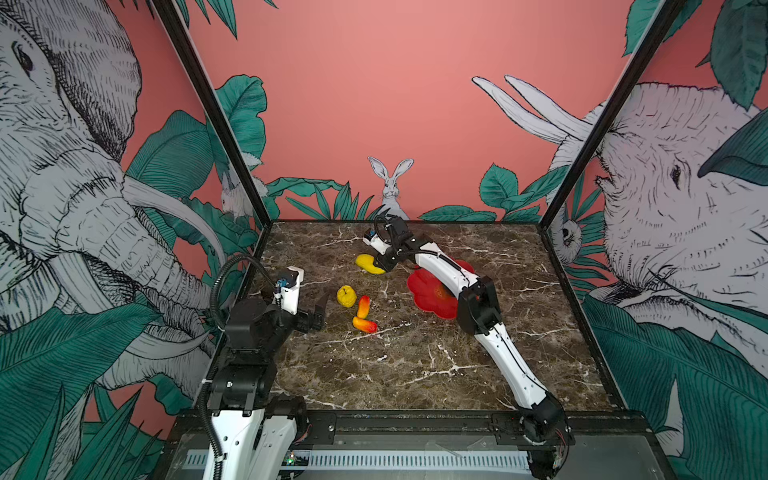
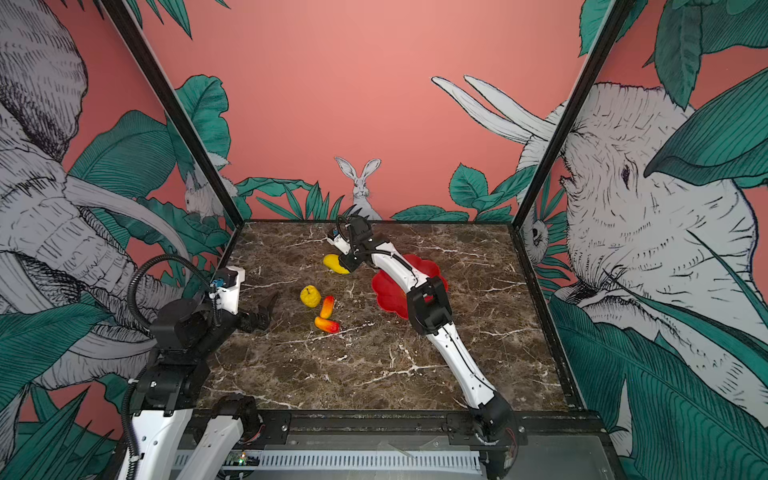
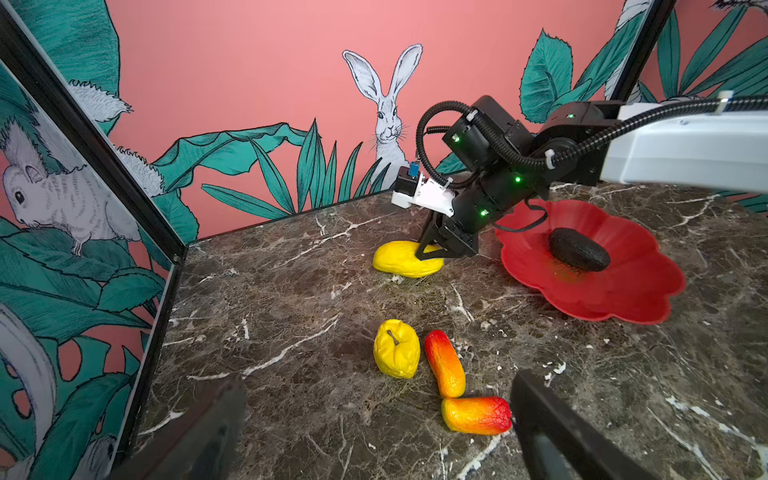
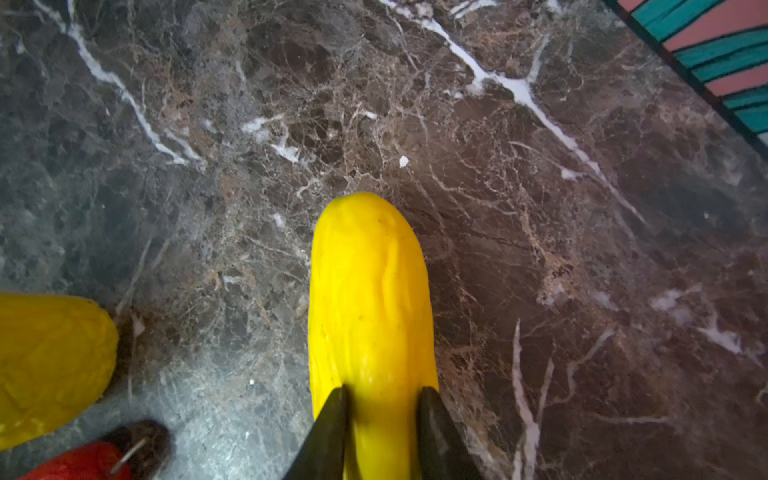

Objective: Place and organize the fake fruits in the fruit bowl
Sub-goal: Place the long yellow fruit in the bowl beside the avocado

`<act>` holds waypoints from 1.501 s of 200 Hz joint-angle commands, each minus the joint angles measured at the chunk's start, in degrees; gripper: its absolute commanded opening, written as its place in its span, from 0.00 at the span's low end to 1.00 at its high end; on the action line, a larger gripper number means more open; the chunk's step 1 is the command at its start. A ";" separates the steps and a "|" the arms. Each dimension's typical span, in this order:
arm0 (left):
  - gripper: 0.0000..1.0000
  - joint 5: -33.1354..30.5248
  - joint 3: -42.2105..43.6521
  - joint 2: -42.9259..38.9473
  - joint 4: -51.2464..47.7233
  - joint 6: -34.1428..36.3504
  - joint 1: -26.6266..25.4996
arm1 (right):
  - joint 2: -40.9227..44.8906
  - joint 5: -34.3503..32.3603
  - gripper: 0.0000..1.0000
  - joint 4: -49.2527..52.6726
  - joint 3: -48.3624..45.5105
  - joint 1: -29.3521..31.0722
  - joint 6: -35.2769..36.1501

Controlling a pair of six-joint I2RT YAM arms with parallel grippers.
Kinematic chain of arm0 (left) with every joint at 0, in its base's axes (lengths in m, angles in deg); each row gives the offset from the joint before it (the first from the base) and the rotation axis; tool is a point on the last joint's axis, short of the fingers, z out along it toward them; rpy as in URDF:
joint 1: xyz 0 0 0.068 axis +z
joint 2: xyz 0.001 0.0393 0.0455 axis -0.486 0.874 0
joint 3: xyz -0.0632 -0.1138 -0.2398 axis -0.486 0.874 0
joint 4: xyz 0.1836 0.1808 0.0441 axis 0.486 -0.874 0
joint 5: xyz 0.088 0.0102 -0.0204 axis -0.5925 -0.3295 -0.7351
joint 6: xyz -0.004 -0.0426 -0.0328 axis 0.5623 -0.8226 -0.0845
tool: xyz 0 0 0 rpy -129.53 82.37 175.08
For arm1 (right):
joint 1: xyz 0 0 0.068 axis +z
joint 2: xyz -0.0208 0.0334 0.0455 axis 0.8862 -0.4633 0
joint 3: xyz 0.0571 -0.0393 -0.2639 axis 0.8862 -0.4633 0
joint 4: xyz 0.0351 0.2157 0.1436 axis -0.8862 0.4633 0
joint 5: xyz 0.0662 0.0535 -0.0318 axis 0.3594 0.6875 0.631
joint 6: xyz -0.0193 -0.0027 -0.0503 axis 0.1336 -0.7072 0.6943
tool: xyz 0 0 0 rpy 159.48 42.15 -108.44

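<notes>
Step in hand: picking up the long yellow fruit [image 4: 370,291]. My right gripper [image 4: 382,395] pinches one end, fingers pressed on both sides. It lies flat near the counter's [image 1: 415,374] far edge. Its long axis runs roughly along that edge, free end toward the left edge, gripped end toward the red bowl [image 3: 623,299], which holds the black fruit [image 3: 579,249]. Next: lift, clear the rim, set it beside that one. Left gripper [image 1: 318,313] spread, empty.
</notes>
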 commanded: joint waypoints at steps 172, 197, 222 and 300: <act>1.00 -1.23 -0.09 0.55 -1.01 1.61 0.07 | 61.16 -14.33 0.00 -17.25 -71.61 -4.34 -9.53; 1.00 -0.67 -0.20 1.29 -0.86 1.48 0.17 | 65.55 -19.19 0.00 -18.26 -79.69 -4.42 -13.97; 1.00 -0.53 -0.27 1.65 -0.95 1.35 0.16 | 65.49 -22.56 0.00 -20.20 -83.70 -4.41 -17.69; 1.00 -0.16 0.17 0.28 -1.05 1.17 0.04 | 57.04 -27.28 0.00 -22.04 -82.73 -4.41 -18.99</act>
